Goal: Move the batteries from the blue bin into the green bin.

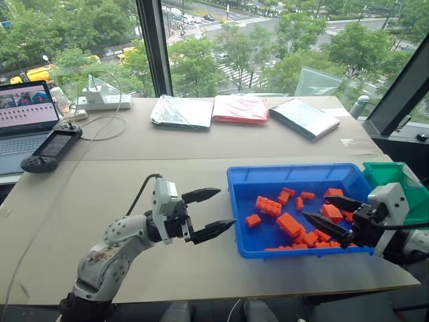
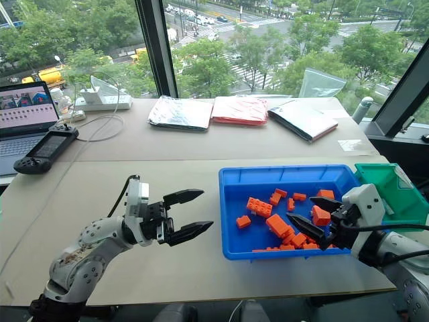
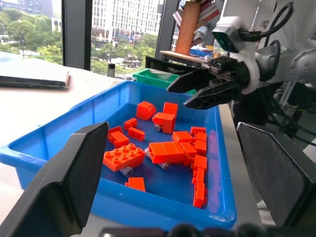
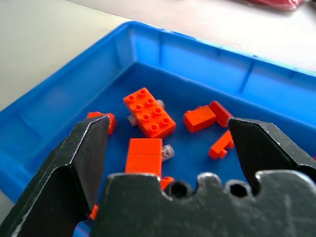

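Observation:
The blue bin (image 1: 295, 169) sits on the table at the right and holds many orange bricks (image 1: 289, 223). The batteries (image 4: 167, 151) show only as small grey ends poking out from under bricks. The green bin (image 1: 392, 176) stands against the blue bin's far right corner. My right gripper (image 1: 315, 206) hangs open over the blue bin's right part, above the bricks and pointing left, with nothing between its fingers. My left gripper (image 1: 225, 208) is open and empty just left of the blue bin, pointing at its left wall.
Three flat packets (image 1: 239, 109) lie at the back of the table. A laptop (image 1: 25, 121), a handheld controller (image 1: 52, 149) and a power strip (image 1: 104, 101) with cables sit at the far left. The table's front edge runs close below the bin.

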Controlling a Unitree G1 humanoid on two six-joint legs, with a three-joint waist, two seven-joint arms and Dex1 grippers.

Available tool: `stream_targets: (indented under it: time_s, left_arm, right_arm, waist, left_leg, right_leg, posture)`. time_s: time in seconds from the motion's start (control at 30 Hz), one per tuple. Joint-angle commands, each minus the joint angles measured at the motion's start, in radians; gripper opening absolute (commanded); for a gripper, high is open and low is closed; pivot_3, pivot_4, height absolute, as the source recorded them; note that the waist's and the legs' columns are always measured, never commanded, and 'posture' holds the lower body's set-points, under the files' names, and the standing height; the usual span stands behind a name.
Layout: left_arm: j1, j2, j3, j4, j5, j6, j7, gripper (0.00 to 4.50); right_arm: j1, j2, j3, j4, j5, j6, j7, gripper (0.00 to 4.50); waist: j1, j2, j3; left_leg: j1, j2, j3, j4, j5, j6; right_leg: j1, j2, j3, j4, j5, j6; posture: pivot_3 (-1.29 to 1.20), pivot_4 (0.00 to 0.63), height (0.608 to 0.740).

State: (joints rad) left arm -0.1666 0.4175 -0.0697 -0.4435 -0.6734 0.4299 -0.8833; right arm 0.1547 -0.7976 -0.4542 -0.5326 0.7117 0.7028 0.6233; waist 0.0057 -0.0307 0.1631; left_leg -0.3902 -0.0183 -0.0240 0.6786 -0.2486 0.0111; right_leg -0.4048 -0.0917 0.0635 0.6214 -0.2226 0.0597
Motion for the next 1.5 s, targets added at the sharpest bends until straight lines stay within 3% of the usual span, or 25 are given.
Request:
stream_targets:
  time_s: [0.03, 0.3, 0.6, 0.9, 1.0, 1.23, 1.5]
  left_arm:
    - [-0.032, -0.042, -0.031, 0.011, 0.028, -0.063, -0.002, 4.5]
    - [-0.021, -0.081, -0.054, 0.006, 0.038, -0.093, 0.004, 4.5]
    - [-0.043, -0.08, -0.061, -0.003, 0.034, -0.083, -0.002, 4.5]
    - [-0.051, -0.097, -0.066, 0.001, 0.043, -0.093, 0.008, 4.5]
    - [-0.05, -0.097, -0.068, 0.004, 0.047, -0.099, 0.009, 4.5]
    - [-0.044, -0.102, -0.074, 0.01, 0.058, -0.11, 0.012, 4.5]
    - [-0.042, -0.098, -0.073, 0.015, 0.063, -0.113, 0.005, 4.5]
  right_arm:
    - [-0.034, -0.023, -0.014, 0.03, -0.042, 0.059, -0.075, 4.41]
    - [-0.123, -0.067, 0.065, 0.111, -0.162, 0.194, -0.199, 4.41]
    - [-0.258, 0.032, 0.119, 0.112, -0.214, 0.43, -0.401, 4.41]
    - [-0.281, 0.042, 0.159, 0.128, -0.266, 0.492, -0.421, 4.41]
    - [-0.282, 0.042, 0.163, 0.126, -0.279, 0.49, -0.413, 3.72]
    - [-0.292, 0.037, 0.153, 0.105, -0.288, 0.479, -0.395, 1.44]
    - [-0.396, 0.007, 0.011, 0.134, -0.25, 0.453, -0.336, 1.44]
  waist:
    - [0.001, 0.0, 0.0]
    - [-0.004, 0.0, 0.0]
    - [-0.006, 0.0, 0.0]
    - [-0.007, 0.001, 0.0]
    - [-0.009, 0.001, 0.0]
    - [-0.011, 0.001, 0.0]
    - [-0.015, 0.002, 0.001]
  left_leg:
    - [0.0, 0.0, 0.0, 0.0, 0.0, 0.0]
    - [-0.001, 0.0, 0.0, -0.001, -0.001, 0.001]
    - [-0.001, 0.0, 0.0, -0.001, -0.001, 0.001]
    - [-0.002, 0.0, -0.001, -0.001, -0.001, 0.002]
    - [-0.002, 0.0, 0.0, -0.001, -0.001, 0.002]
    - [-0.002, 0.0, 0.0, -0.001, -0.001, 0.002]
    - [-0.002, 0.0, 0.0, -0.001, -0.001, 0.002]
  right_leg:
    - [0.0, 0.0, 0.0, -0.001, 0.0, 0.0]
    - [0.0, 0.0, 0.0, -0.002, 0.0, 0.0]
    - [0.0, 0.0, 0.0, -0.003, 0.0, 0.0]
    - [0.0, 0.0, 0.0, -0.004, 0.0, 0.0]
    - [0.0, 0.0, 0.0, -0.004, 0.0, 0.0]
    - [0.0, 0.0, 0.0, -0.005, 0.0, 0.0]
    - [0.0, 0.0, 0.0, -0.005, 0.001, 0.0]
  posture:
    - [0.0, 0.15, 0.74]
    - [0.0, 0.15, 0.74]
    - [0.0, 0.15, 0.74]
    - [0.0, 0.15, 0.74]
    - [0.0, 0.15, 0.74]
    - [0.0, 0.15, 0.74]
    - [0.0, 0.15, 0.74]
